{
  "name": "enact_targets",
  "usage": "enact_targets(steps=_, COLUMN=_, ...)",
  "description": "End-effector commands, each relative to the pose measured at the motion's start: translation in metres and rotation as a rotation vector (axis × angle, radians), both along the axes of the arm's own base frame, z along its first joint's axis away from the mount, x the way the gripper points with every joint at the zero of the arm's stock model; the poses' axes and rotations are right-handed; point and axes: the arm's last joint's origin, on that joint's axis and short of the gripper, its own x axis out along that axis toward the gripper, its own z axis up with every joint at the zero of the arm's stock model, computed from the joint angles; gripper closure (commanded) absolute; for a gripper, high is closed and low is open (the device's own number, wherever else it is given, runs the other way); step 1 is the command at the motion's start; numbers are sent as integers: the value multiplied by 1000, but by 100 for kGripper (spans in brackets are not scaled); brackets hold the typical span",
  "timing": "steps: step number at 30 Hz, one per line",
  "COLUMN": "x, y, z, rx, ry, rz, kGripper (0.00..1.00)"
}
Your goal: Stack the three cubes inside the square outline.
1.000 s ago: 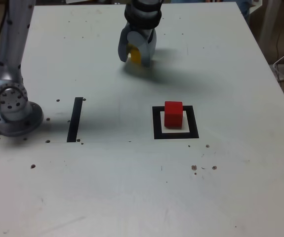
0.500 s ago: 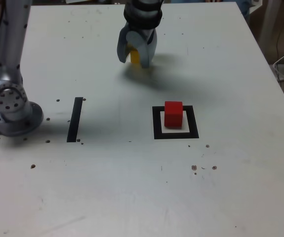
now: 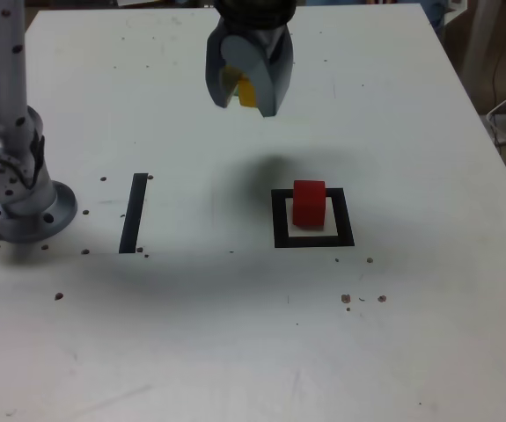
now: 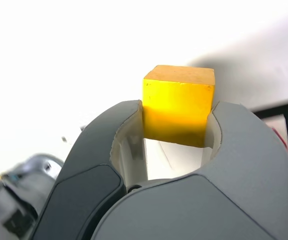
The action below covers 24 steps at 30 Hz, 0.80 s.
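My gripper (image 3: pixel 247 95) hangs well above the table at the back, shut on the yellow cube (image 3: pixel 245 90). In the wrist view the yellow cube (image 4: pixel 179 105) sits clamped between the two grey jaws, with my gripper (image 4: pixel 178 122) around its lower half. The red cube (image 3: pixel 309 203) stands inside the square outline (image 3: pixel 279 220), towards its far edge, to the front right of the gripper in the exterior view. A corner of the square outline (image 4: pixel 284 107) shows behind the jaw in the wrist view. The green cube shows only as a sliver between the jaws in the exterior view.
The arm's base (image 3: pixel 19 198) stands at the exterior view's left. A straight black strip (image 3: pixel 134 213) lies between the base and the square. Small dark specks dot the white table (image 3: pixel 235 334). Table edges run along the back and the exterior view's right.
The gripper has risen off the table with the yellow cube in it. Its shadow has slid forward towards the square. The red cube has not moved.
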Motion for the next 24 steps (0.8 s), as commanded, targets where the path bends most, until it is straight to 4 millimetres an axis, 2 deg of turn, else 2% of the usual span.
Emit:
enact_targets(steps=1, x=0, y=-11, z=4, rx=-10, ry=-8, rz=18, kGripper=74)
enact_targets(steps=16, x=20, y=-85, z=3, rx=-36, ry=-58, rz=138, kGripper=74)
enact_targets(steps=24, x=34, y=-110, z=-7, rx=-44, ry=-57, rz=167, kGripper=74)
